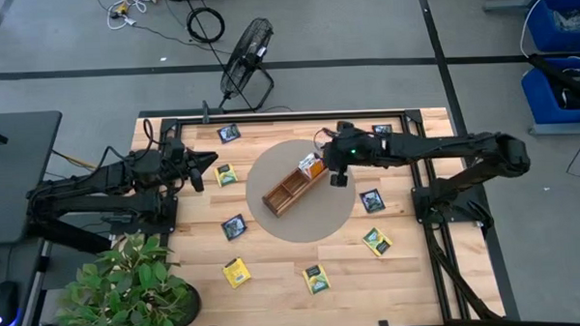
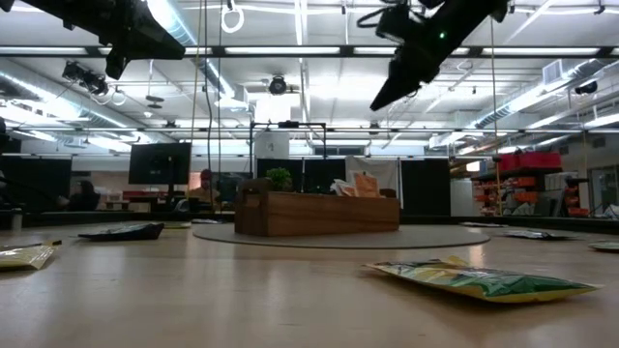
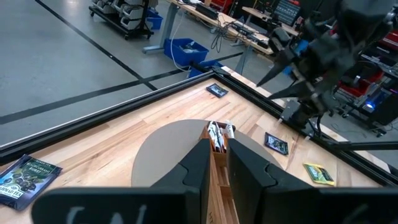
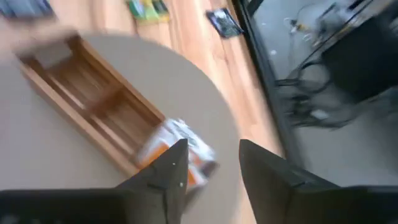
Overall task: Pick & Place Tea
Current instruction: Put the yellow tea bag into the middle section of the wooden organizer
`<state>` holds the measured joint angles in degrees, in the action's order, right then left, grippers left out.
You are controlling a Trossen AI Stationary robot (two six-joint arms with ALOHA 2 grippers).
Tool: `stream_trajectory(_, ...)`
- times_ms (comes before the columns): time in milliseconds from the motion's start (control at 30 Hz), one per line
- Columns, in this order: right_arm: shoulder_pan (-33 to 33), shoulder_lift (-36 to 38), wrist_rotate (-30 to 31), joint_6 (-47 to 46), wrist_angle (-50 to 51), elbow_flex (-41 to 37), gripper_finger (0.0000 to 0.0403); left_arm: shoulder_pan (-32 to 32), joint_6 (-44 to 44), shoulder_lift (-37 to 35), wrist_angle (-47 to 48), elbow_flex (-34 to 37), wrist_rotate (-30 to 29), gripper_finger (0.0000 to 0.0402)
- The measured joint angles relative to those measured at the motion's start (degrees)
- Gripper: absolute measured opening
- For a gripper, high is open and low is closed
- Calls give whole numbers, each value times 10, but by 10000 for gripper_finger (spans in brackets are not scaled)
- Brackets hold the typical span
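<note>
The brown wooden tray (image 1: 289,189) lies slantwise on a round grey mat (image 1: 273,222). Orange-and-white tea packets (image 1: 310,165) stand on edge in its far end compartment, also seen in the right wrist view (image 4: 180,152). My right gripper (image 4: 214,163) hangs open and tilted down just right of that compartment (image 1: 337,173), above the tray, with nothing between its fingers. Loose tea packets lie flat on the table: navy (image 1: 234,226), yellow (image 1: 226,174), green-yellow (image 1: 377,241). My left gripper (image 3: 218,163) waits raised at the table's left (image 1: 201,166), its fingers a narrow gap apart and holding nothing.
More packets lie near the front edge (image 1: 237,272) (image 1: 315,278) and at the far corners (image 1: 229,133) (image 1: 382,130). A potted plant (image 1: 130,294) stands at the near left corner. A floor fan (image 1: 246,63) stands beyond the far edge.
</note>
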<state>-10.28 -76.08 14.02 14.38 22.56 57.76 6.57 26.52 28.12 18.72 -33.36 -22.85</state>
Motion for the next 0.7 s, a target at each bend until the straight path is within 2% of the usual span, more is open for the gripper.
stream_trajectory(233,0,39,-119,-170,32,0,166,0,-2,0,1,0,0,57)
stream_trajectory(400,3,50,-205,-261,98,0,166,0,-2,0,1,0,0,57)
stream_trajectory(533,36,55,-273,-285,161,0,162,0,-2,0,2,0,0,57)
stream_trajectory(700,107,54,-291,-275,240,0,158,0,-3,0,11,0,0,57)
